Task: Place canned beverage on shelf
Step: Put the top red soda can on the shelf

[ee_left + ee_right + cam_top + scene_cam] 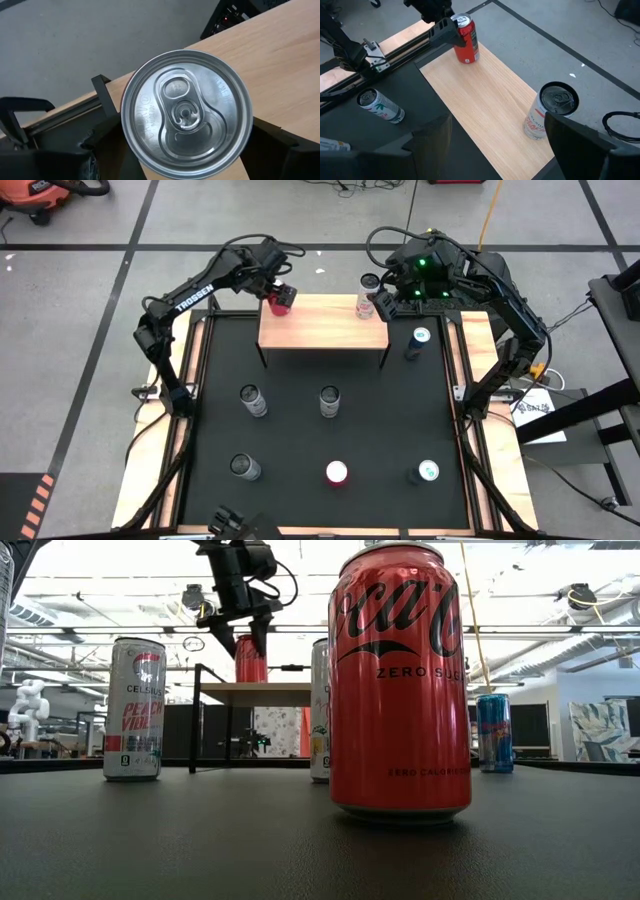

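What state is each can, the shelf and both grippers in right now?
Red can: upright on the shelf's left end.
Left gripper: closed around the red can.
White can: upright on the shelf's right end.
Right gripper: open, beside the white can.
Shelf: standing, two cans on it.
Mat cans: six, upright.

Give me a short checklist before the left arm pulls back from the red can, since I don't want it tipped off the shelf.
1. Red can upright on the shelf: ok.
2. Can base fully on the wood: ok, though close to the corner.
3. Left end effector clear of the can: not ok; the fingers flank it closely.
4. White can upright at the shelf's other end: ok.
5. Right end effector parked away from the red can, above the white can: ok.
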Motion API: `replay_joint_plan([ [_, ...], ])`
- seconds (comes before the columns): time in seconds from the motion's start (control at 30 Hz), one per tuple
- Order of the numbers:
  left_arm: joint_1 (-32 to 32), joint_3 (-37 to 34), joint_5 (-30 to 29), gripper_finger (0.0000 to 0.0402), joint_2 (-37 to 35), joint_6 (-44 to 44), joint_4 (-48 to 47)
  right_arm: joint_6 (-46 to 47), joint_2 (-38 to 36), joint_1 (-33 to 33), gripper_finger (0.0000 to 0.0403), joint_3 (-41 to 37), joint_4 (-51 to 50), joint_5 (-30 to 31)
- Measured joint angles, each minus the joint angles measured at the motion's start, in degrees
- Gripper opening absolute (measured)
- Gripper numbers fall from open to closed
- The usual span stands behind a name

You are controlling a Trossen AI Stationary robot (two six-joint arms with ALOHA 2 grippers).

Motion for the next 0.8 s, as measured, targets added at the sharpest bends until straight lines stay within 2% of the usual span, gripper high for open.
replay_joint_plan([
  [0.2, -0.89, 0.0, 0.0, 0.031, 0.0, -0.97, 0.0, 0.0, 0.0, 0.0, 0.0303, 0.0, -0.61, 0.0],
  [0.37, -1.21, 0.07, 0.0, 0.031, -0.08, -7.68, -1.02, 0.12, 0.0, 0.0, 0.0303, 0.0, -0.72, 0.0],
  [0.8, -1.54, 0.07, -2.95, 0.031, -0.11, -15.55, -2.57, 0.61, 0.0, 0.0, 0.0303, 0.0, -0.66, 0.0],
])
